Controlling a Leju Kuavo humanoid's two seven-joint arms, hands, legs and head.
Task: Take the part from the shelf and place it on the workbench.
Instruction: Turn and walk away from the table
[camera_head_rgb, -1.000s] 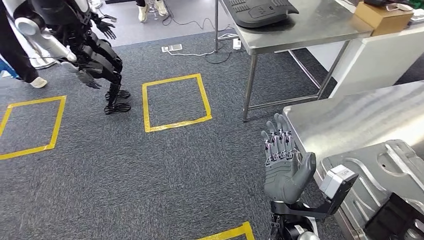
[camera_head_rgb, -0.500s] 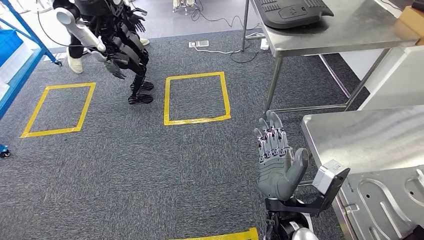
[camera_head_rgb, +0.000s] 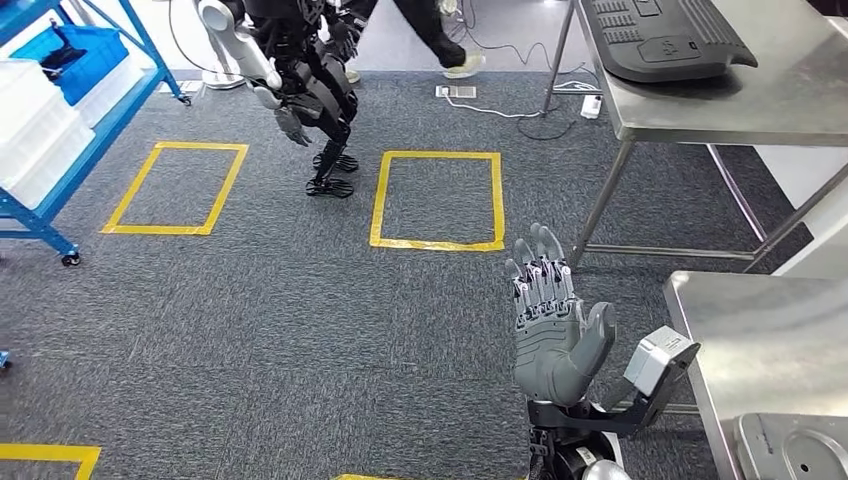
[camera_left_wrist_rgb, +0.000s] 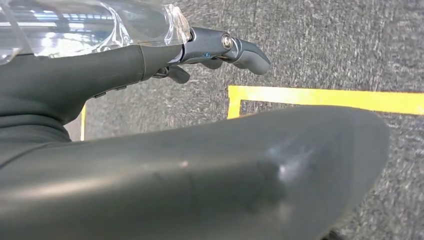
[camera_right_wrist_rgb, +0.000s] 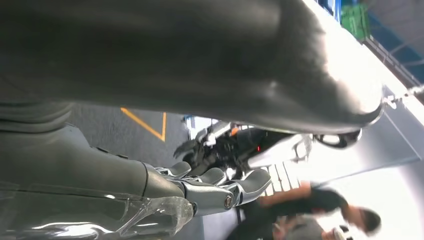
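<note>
Looks like the part (camera_head_rgb: 790, 450) is already sitting on the surface (camera_head_rgb: 745, 330). Right hand (camera_head_rgb: 552, 320) is raised, fingers spread and holding nothing; the left hand (camera_left_wrist_rgb: 150, 115) is open and empty too.

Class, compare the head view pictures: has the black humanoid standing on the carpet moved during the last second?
No. The black humanoid stays with its feet just left of the yellow taped square; the camera turned instead.

I see the part (camera_head_rgb: 790, 448), a pale grey moulded metal panel with rounded recesses, lying flat on the steel tabletop (camera_head_rgb: 745, 325). It sits just right of and below my raised, empty right hand (camera_head_rgb: 552, 322), not touching it, partly cut off by the frame edge.
</note>
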